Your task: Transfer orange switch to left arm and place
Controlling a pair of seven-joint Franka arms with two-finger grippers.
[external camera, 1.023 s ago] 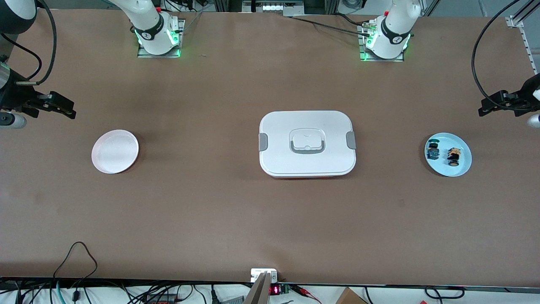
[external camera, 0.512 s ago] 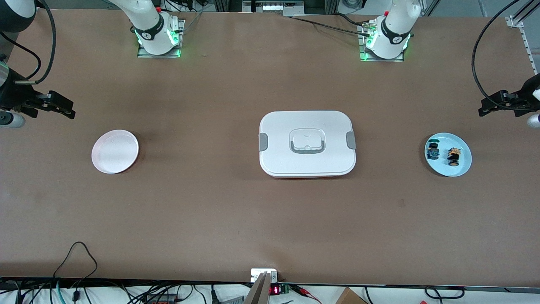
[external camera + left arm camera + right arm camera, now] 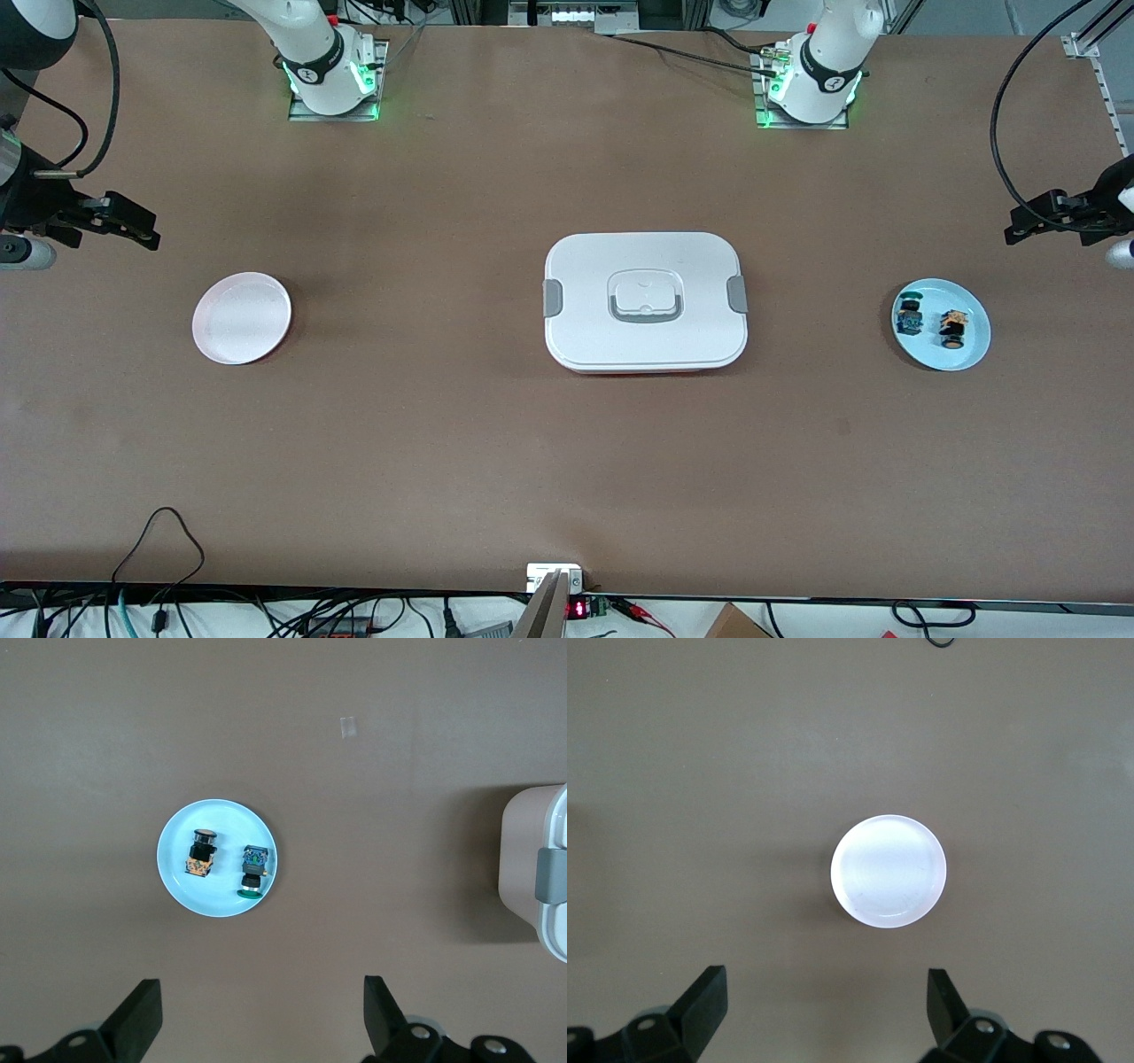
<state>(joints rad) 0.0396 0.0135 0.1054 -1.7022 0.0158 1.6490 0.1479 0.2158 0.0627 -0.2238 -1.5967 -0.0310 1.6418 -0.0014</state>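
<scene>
We saw the left gripper (image 3: 257,1019) hang high with its claw spread wide, holding nothing. The orange switch (image 3: 952,328) lay on the blue plate (image 3: 970,354) (at the three o'clock end of the table). The right gripper (image 3: 824,1014), released too, hung over the white plate (image 3: 889,871). The box (image 3: 645,301) sat between the plates.

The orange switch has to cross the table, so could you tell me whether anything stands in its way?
Yes: the box stands mid-table between the blue plate holding the orange switch and the white plate. Nothing visible blocks the open left hand from the switch.
</scene>
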